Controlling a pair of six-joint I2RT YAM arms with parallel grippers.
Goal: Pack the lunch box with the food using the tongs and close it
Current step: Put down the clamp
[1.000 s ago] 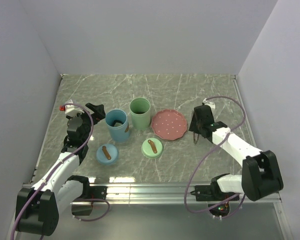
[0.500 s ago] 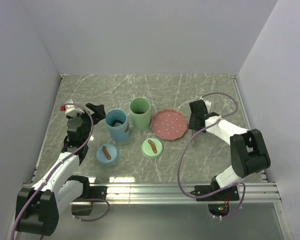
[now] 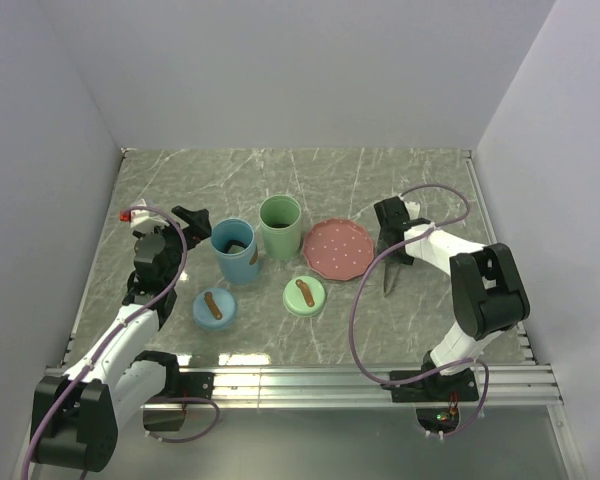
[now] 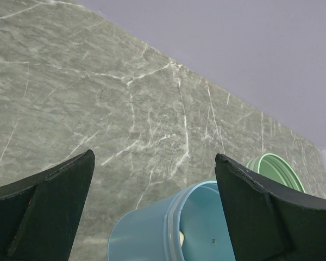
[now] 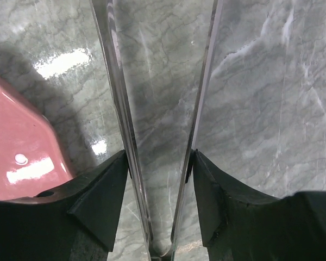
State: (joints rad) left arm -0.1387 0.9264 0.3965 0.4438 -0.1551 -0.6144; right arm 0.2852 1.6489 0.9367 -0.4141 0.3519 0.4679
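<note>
The slim metal tongs point(image 3: 389, 278) point toward the near edge just right of the pink plate point(image 3: 338, 248). My right gripper point(image 3: 392, 248) holds them. In the right wrist view both tong arms point(image 5: 118, 103) run between my fingers point(image 5: 98, 190), each pressed by a pad, over bare marble. The lunch box is two round tubs, blue point(image 3: 234, 250) and green point(image 3: 280, 226). A dark food piece point(image 3: 236, 243) lies in the blue tub. My left gripper point(image 3: 192, 218) stands open just left of the blue tub point(image 4: 168, 228), holding nothing.
A blue lid point(image 3: 214, 307) and a green lid point(image 3: 305, 295), each with a brown handle, lie in front of the tubs. The pink plate's rim point(image 5: 16, 157) sits close to the left of the tongs. Walls enclose the marble table on three sides.
My right arm has folded in, its elbow swinging toward the table's right side, and the wrist shifted slightly back with the tongs. The tong arms have spread a little. The left arm is still.
</note>
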